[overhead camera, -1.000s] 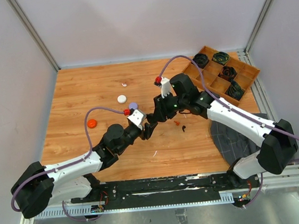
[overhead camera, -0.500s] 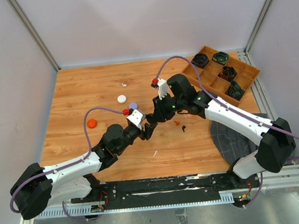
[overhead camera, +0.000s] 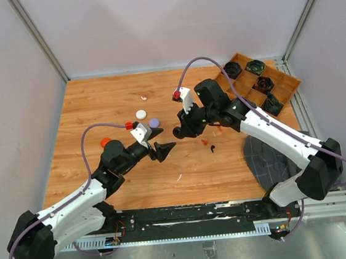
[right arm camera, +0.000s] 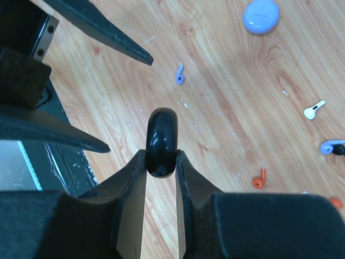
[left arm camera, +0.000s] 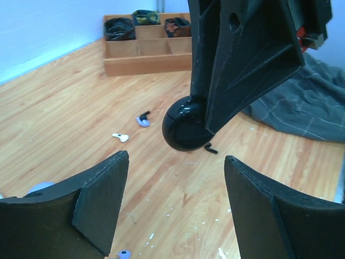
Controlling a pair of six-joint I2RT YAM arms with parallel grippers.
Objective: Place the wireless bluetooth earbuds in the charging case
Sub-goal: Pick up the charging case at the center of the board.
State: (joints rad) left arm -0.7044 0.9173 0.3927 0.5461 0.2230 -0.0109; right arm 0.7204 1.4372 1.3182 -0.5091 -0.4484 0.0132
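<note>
Left gripper [overhead camera: 163, 149] backs off, released | right gripper [right arm camera: 160, 156] clenches charging case [right arm camera: 162, 141] | I see black earbud [overhead camera: 214, 148] right of both.

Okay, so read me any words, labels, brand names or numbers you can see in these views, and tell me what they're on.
No readable text in any view.
The black charging case in the right claw shows only glare, no logo.
The pale purple case, white earbud, orange earbud and wooden tray show no print.
</note>
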